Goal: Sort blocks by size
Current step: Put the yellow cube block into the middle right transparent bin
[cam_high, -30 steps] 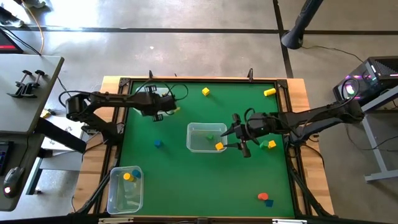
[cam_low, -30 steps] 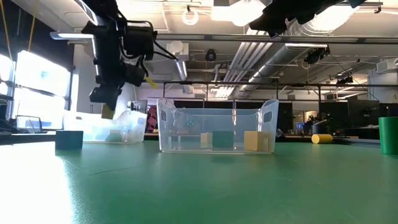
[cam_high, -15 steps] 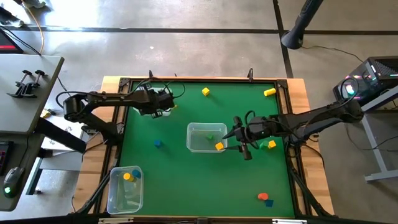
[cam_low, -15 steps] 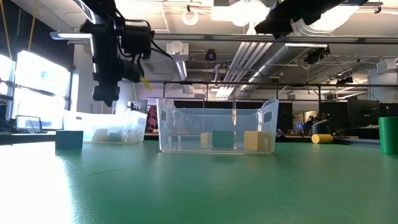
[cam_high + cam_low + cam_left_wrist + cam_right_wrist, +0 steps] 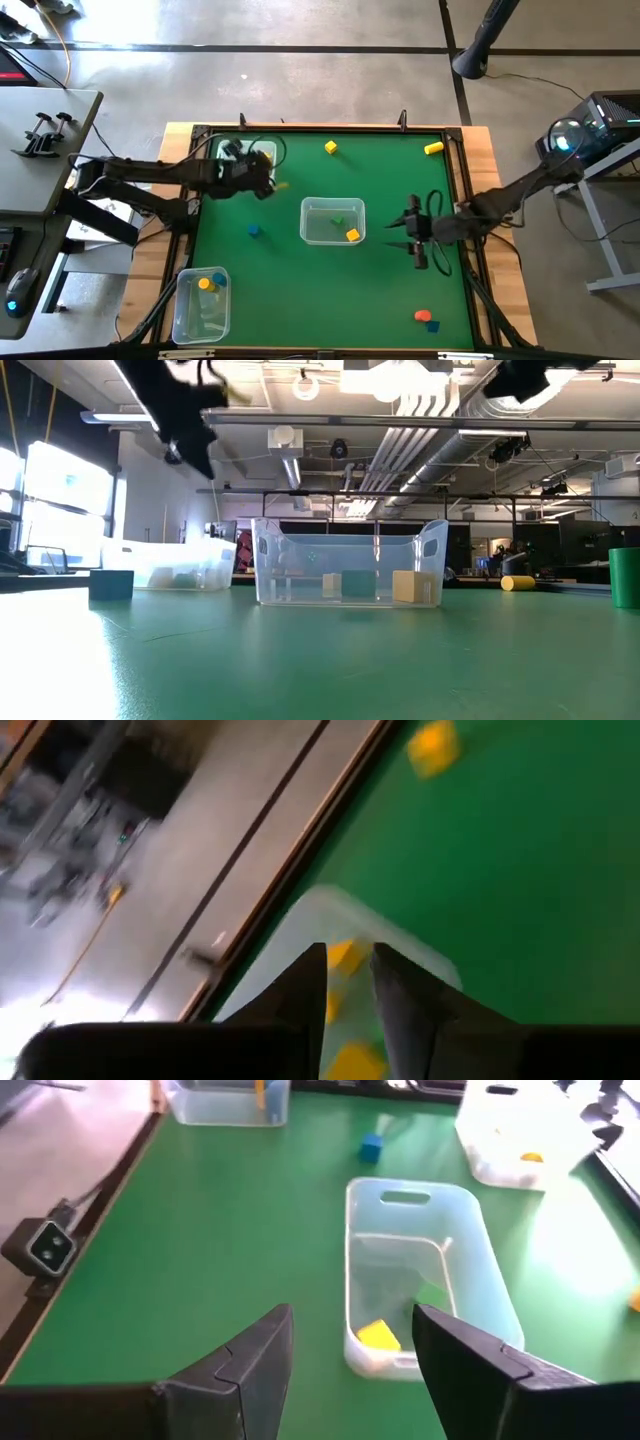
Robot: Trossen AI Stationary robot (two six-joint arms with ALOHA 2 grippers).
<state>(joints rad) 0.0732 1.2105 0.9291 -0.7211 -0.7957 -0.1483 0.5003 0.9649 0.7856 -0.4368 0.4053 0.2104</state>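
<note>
Green felt covers the table [image 5: 300, 290], where coloured blocks lie scattered among three clear plastic bins. The left gripper [image 5: 268, 180] hangs above the bin at the table's far left corner [image 5: 225, 148]; seen from its wrist, its two dark fingers [image 5: 300, 995] stand close together with only a narrow gap, nothing gripped between them, and yellow pieces [image 5: 347, 956] show beyond the gap inside that bin. The right gripper [image 5: 413, 240] hovers over bare felt to the right of the centre bin [image 5: 332, 221], its fingers [image 5: 255, 1355] spread wide and empty, pointing toward that bin.

The centre bin holds a yellow block [image 5: 352, 235] at its near right corner and a green block [image 5: 337, 220] beside it. A third bin [image 5: 201, 303] at the near left corner contains a yellow piece [image 5: 205, 284] and a blue one [image 5: 219, 279].

Loose on the felt: a small blue block [image 5: 254, 231] left of the centre bin, a yellow block [image 5: 330, 147] near the far edge, a yellow cylinder [image 5: 433, 148] at the far right corner, and an orange piece [image 5: 422, 316] touching a blue one [image 5: 433, 326] near the front right edge. From table height, the centre bin [image 5: 350, 563] stands mid-frame with the blue block [image 5: 111, 584] to its left.
</note>
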